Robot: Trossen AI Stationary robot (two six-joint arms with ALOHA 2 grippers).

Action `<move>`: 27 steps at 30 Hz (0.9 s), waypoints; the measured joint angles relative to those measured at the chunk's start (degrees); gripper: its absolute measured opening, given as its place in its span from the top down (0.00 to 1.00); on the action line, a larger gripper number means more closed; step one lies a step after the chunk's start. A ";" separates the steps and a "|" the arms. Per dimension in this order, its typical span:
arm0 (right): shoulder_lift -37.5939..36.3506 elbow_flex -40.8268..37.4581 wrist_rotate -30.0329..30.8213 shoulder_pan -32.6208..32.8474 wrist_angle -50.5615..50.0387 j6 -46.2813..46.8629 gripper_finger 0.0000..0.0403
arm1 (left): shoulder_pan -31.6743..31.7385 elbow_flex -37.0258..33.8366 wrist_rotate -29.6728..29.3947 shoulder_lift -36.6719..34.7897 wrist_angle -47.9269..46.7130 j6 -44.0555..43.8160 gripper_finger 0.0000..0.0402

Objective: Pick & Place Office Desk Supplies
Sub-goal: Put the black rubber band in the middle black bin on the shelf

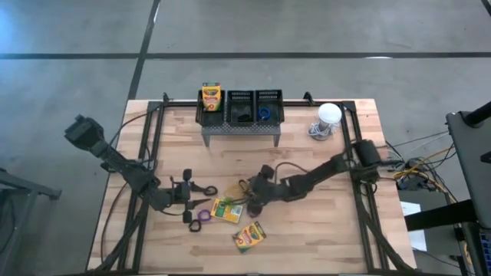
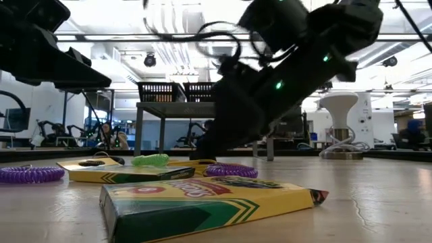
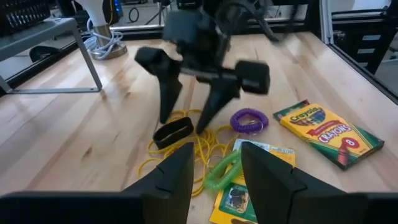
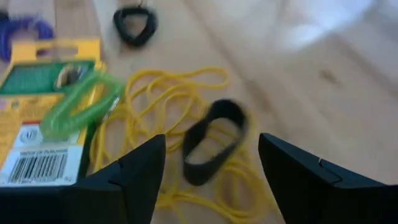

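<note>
My right gripper (image 4: 211,144) is open, low over the table's middle (image 1: 247,201). Its fingers stand on either side of a black loop (image 4: 225,111) that lies on a tangle of thin yellow loops (image 4: 168,87). My left gripper (image 3: 216,149) is open too and faces it from the table's left (image 1: 203,196). Ahead of it a green coil (image 3: 222,168) lies on a flat crayon box (image 1: 226,209). A second crayon box (image 1: 249,236) lies nearer the near edge. A third (image 1: 211,97) stands in the leftmost of three black mesh bins (image 1: 240,107).
The bins sit on a grey perforated stand (image 1: 239,129) at the far edge. Beside it on the right is a white round object with a cable (image 1: 327,116). Purple coils (image 1: 204,215) (image 3: 249,120) and another black loop (image 4: 134,25) lie near the boxes. Black frame rails (image 1: 149,146) run along both sides.
</note>
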 joint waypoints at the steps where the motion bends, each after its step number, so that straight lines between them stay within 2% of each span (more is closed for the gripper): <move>1: 0.96 1.12 0.13 0.04 -1.30 -0.35 0.39 | 0.00 0.00 0.00 0.00 0.00 -0.02 0.66; 7: 4.44 8.16 3.71 0.05 -10.57 -1.43 0.57 | 0.04 0.02 0.02 0.00 -0.09 -0.44 0.66; 12: 4.08 12.13 3.39 0.46 -19.98 -1.74 0.74 | 0.04 -0.02 0.02 0.00 -0.28 -0.44 0.66; 15: 2.51 14.45 0.50 0.75 -26.33 -1.37 0.81 | 0.04 -0.02 0.02 0.00 -0.26 -0.46 0.66; 20: 0.74 16.90 -2.06 0.72 -34.96 0.83 0.85 | 0.04 -0.02 0.04 0.00 -0.33 -0.46 0.66; 27: 0.43 16.20 -1.68 0.75 -34.69 -1.19 0.83 | 0.04 -0.02 0.04 0.00 -0.42 -0.48 0.66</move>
